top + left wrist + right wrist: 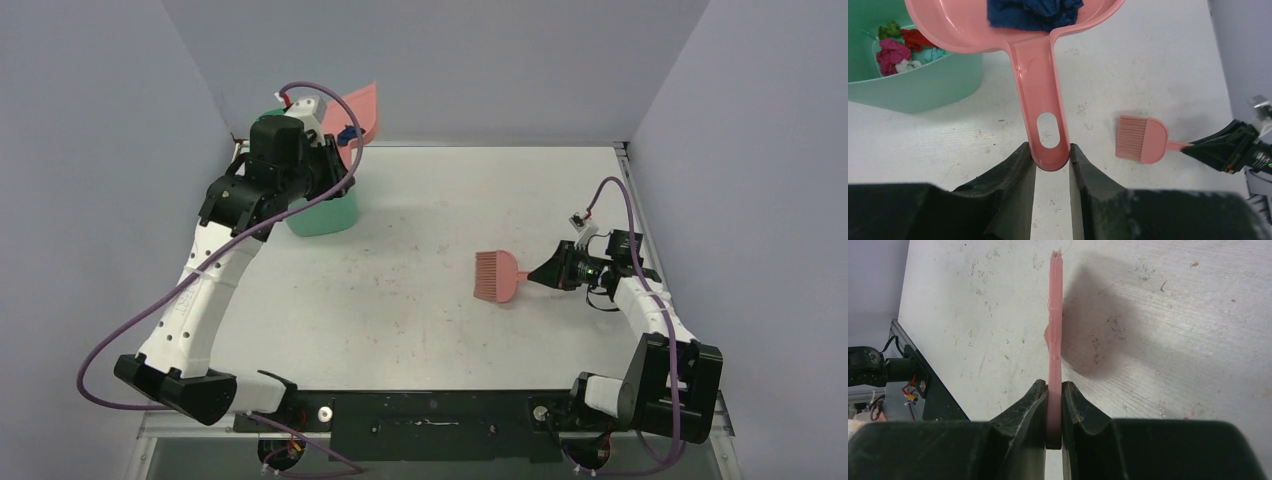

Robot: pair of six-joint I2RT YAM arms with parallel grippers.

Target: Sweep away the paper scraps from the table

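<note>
My left gripper (1049,152) is shut on the end of the pink dustpan's handle (1040,90). The dustpan (362,110) is raised at the back left of the table (430,330), beside the mint-green bin (325,215). A dark blue paper scrap (1033,12) lies in the pan. More paper scraps (893,50), red, magenta, green and pale, lie inside the bin (923,90). My right gripper (535,274) is shut on the handle of the pink brush (497,276), whose bristle head points left, low over the table. In the right wrist view the brush (1054,315) shows edge-on.
Pale grey walls close in the table on the left, back and right. A metal rail (625,190) runs along the right edge. The black base bar (430,415) of both arms lies along the near edge.
</note>
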